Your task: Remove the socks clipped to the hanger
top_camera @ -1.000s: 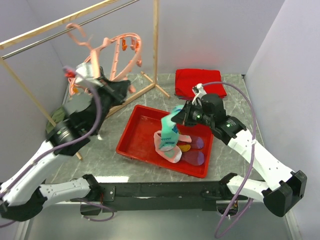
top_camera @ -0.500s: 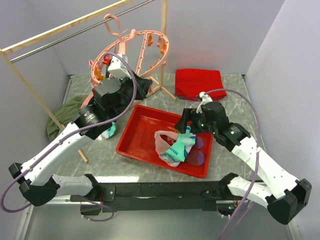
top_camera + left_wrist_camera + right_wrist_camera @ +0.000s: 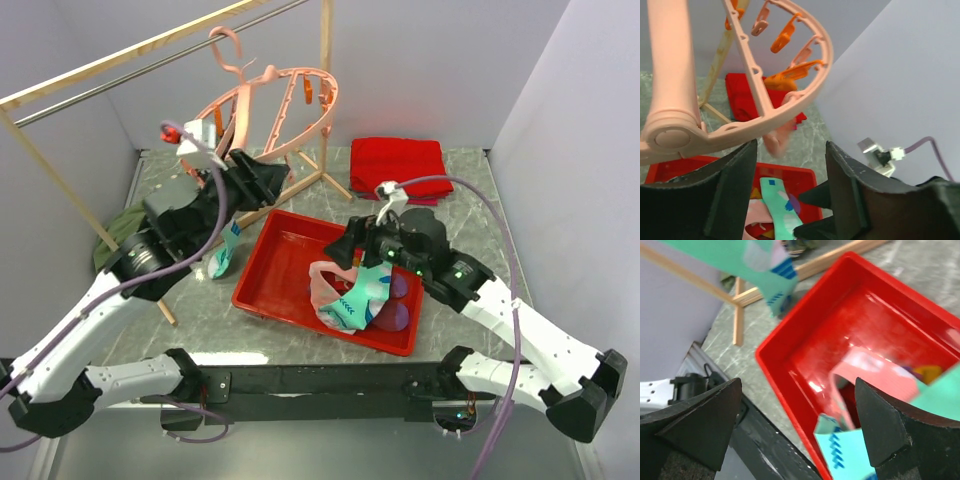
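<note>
The pink ring hanger (image 3: 272, 108) hangs by its hook from the metal bar, with orange and pink clips (image 3: 785, 36) on its rim. My left gripper (image 3: 278, 178) (image 3: 791, 145) stands open just under the ring, nothing between its fingers. A teal patterned sock (image 3: 224, 252) (image 3: 747, 257) shows below the left arm, left of the tray; it hangs from the hanger. My right gripper (image 3: 345, 245) (image 3: 797, 382) is open over the red tray (image 3: 262, 290) (image 3: 790, 375). Pink and teal socks (image 3: 345, 295) (image 3: 867, 365) lie in it, free of the fingers.
A folded red cloth (image 3: 398, 165) lies at the back right. The wooden rack's post (image 3: 325, 80) and feet (image 3: 300, 185) stand behind the tray. A dark green cloth (image 3: 118, 238) lies by the left wall. White walls close in on both sides.
Both grippers went from shut to open. The right one let its teal sock fall into the tray. The left arm let go of a teal sock on the hanger, and the hanger swung right.
</note>
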Robot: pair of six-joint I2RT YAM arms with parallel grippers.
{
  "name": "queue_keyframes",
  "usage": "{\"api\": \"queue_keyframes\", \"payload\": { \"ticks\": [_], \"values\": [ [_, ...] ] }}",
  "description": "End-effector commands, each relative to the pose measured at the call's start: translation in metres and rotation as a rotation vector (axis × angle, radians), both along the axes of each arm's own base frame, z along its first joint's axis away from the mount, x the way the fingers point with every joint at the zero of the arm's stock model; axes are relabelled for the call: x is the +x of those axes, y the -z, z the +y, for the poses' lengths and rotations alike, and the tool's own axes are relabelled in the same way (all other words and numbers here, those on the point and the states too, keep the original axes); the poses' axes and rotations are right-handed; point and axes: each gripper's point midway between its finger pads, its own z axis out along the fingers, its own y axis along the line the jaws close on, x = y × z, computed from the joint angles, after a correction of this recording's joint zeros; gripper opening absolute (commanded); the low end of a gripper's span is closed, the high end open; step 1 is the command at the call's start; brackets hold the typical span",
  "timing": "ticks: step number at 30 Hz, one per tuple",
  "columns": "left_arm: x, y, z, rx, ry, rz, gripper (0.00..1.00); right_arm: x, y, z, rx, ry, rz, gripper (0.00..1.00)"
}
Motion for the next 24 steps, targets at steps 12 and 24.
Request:
{"api": "queue_keyframes", "payload": {
  "ticks": [12,24],
  "values": [
    [-0.101,-0.051,0.062,-0.136,0.171,-0.092,0.76,-0.020,-0.024,0.090,0.096,-0.109,-0.142,1.00],
    [-0.179,-0.043,0.177,-0.292,0.030,-0.100,0.77,0.017,-0.022,0.189,0.086,-0.056,-0.340,1.00]
  ]
}}
